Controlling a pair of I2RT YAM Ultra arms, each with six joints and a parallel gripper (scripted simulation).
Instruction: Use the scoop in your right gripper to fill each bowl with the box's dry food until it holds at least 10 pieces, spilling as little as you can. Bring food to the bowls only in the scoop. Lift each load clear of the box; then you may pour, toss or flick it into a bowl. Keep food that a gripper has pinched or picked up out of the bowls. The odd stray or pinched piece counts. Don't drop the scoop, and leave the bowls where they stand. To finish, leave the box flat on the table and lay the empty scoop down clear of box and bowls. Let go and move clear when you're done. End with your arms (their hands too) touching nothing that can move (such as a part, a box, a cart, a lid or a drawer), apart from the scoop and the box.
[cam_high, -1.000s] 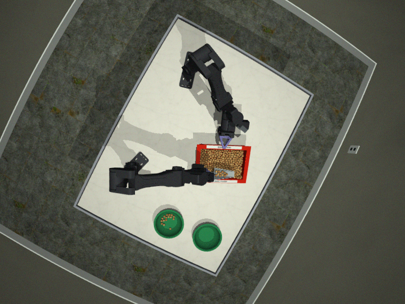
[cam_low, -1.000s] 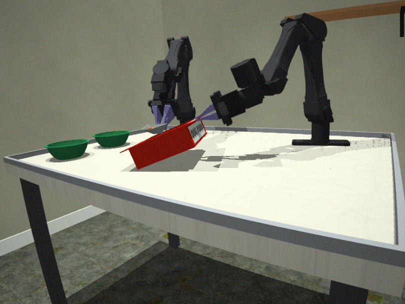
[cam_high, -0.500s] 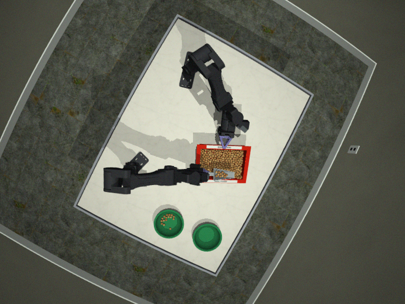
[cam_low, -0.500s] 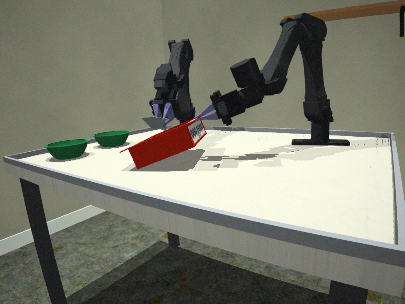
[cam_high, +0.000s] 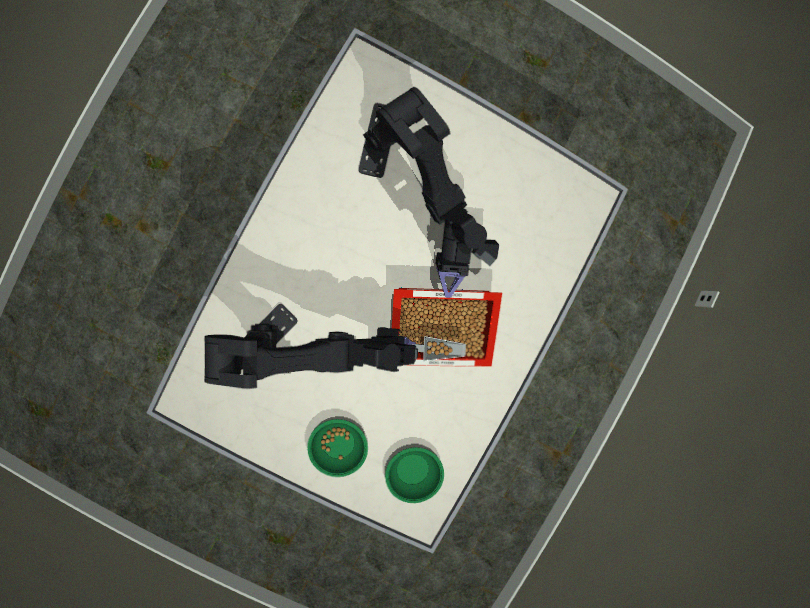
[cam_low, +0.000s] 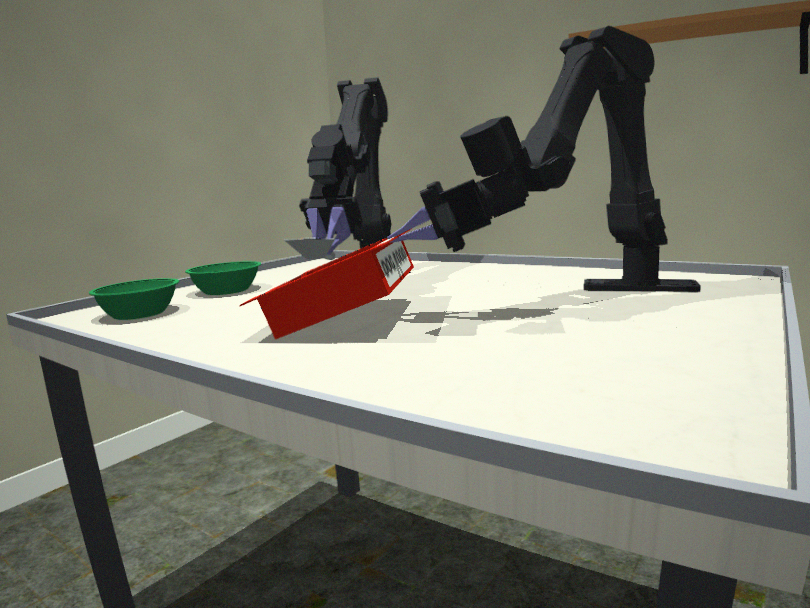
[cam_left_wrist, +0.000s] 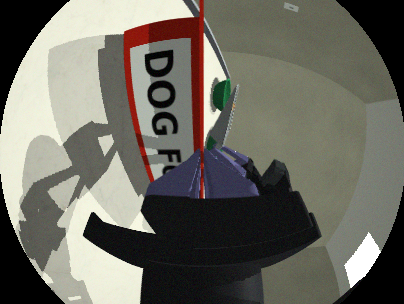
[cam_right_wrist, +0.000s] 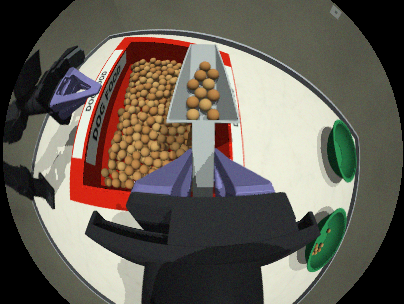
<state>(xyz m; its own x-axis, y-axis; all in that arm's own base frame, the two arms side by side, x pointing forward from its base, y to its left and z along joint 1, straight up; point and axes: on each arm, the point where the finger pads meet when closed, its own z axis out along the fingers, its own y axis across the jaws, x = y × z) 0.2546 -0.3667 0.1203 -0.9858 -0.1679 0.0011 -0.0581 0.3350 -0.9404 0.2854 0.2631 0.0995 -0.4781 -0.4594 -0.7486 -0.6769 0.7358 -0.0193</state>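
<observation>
While the loaded scoop (cam_high: 456, 346) (cam_low: 310, 246) (cam_left_wrist: 227, 118) (cam_right_wrist: 204, 107) extends forward, its handle is clamped between the right jaws, slightly apart.

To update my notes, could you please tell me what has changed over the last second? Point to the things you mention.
The scoop (cam_high: 459, 354) (cam_low: 310, 247) (cam_left_wrist: 226, 120) (cam_right_wrist: 225, 107) has risen and changed tilt; its right end effector (cam_high: 412, 345) (cam_low: 327, 242) (cam_right_wrist: 203, 157) rose with it, the arm drawing back towards its base side. Nothing was grasped or released. The tilted box (cam_high: 495, 327) (cam_low: 327, 294) (cam_left_wrist: 195, 100) (cam_right_wrist: 95, 195), left end effector (cam_high: 448, 294) (cam_low: 395, 236) (cam_left_wrist: 202, 151) (cam_right_wrist: 99, 89) and bowls (cam_high: 337, 469) (cam_high: 414, 498) (cam_low: 135, 302) (cam_low: 223, 280) (cam_left_wrist: 220, 95) (cam_left_wrist: 211, 143) (cam_right_wrist: 342, 150) (cam_right_wrist: 327, 240) stayed put.
</observation>
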